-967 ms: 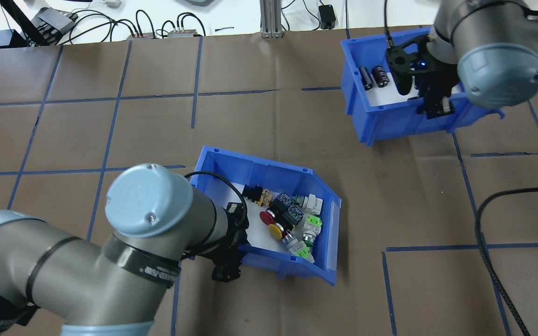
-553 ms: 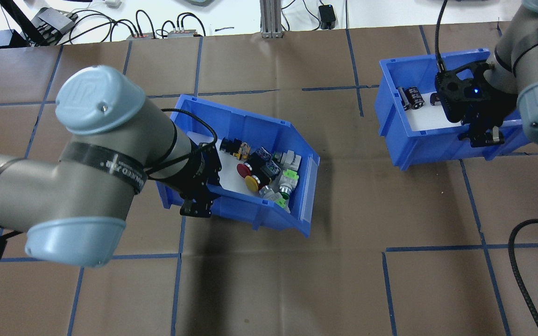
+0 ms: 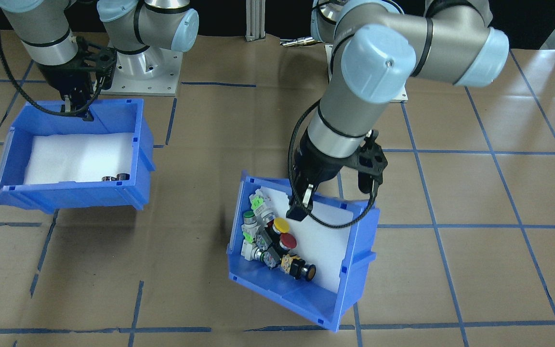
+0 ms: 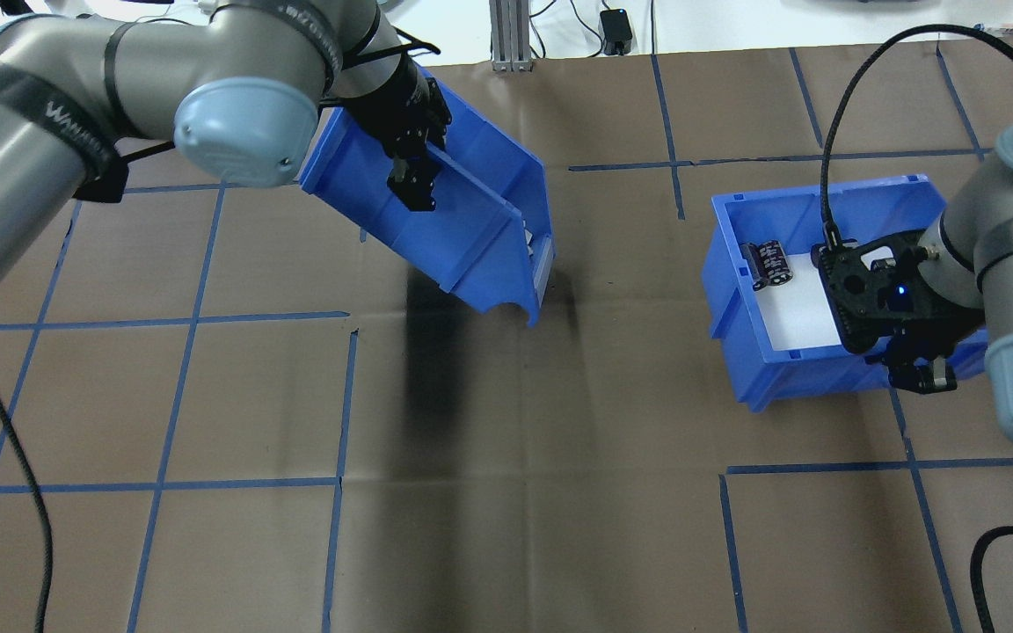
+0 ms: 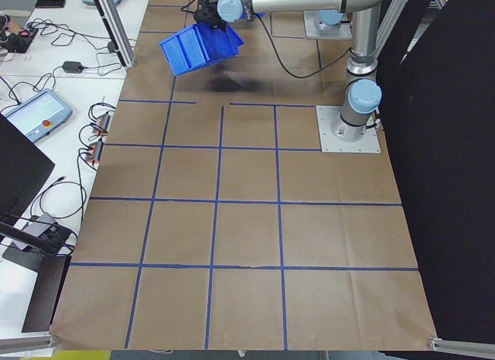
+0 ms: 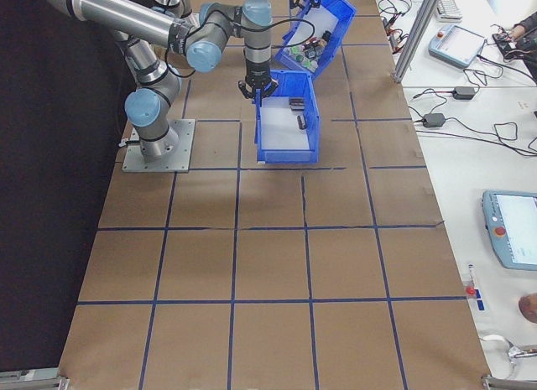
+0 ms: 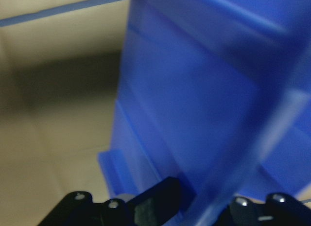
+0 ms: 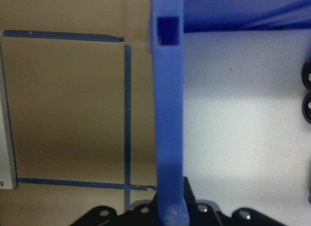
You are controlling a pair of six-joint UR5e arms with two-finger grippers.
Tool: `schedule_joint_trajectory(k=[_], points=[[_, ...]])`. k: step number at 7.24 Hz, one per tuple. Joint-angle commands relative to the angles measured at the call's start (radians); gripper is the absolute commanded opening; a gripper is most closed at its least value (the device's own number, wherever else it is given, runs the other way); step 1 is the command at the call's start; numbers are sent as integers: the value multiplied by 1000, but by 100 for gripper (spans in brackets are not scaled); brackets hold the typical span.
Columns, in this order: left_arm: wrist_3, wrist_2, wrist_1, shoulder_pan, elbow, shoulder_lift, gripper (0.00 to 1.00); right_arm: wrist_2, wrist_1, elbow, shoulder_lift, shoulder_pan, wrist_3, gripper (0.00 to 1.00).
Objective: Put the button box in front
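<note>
We see the left hand [image 3: 300,206] pinching the near wall of the button box [image 3: 301,255], one finger inside against the white liner, the other outside. The box hangs tilted off the desk [image 3: 451,250]: its dark shadow lies on the brown paper below it in the overhead view. In the overhead view the box [image 4: 449,211] sits toward 11 o'clock of the desk, sloped open end pointing to 5 o'clock and dipping lowest. From that view we see mostly its outer wall; the contents are hidden there. In the front-facing view the switches [image 3: 270,241] crowd at the low end: green ones at 12 o'clock of the cluster, yellow and red caps in the middle, a black one at 5 o'clock.

The right hand [image 4: 915,369] grips the near wall of the second bin [image 4: 735,264], fingers either side of the rim; the right wrist view shows the blue wall running up between them. That bin lies toward 3 o'clock in the overhead view. Two black cylinders [image 4: 768,262] rest on its liner at the far-left corner.
</note>
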Motion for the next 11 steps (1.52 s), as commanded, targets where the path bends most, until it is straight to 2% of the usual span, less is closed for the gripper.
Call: schedule_joint_trajectory(k=[1, 2, 3, 4, 7, 8, 11], points=[[-71, -14, -5, -17, 218, -156, 0, 15, 42, 90, -140, 11, 53, 1], [-73, -19, -5, -22, 246, -170, 0, 58, 76, 106, -164, 12, 92, 1], [-76, -42, 10, -22, 250, -180, 0, 64, 88, 107, -167, 38, 139, 1], [-118, -72, 64, -23, 248, -195, 0, 63, 79, 107, -159, 84, 171, 1], [-233, -85, 275, -31, 253, -267, 0, 60, 53, 98, -150, 104, 178, 1], [-249, -92, 296, -31, 269, -287, 0, 54, 48, 86, -133, 103, 154, 0], [-322, -92, 300, -40, 371, -360, 1, 47, 56, -27, -35, 95, 123, 0]])
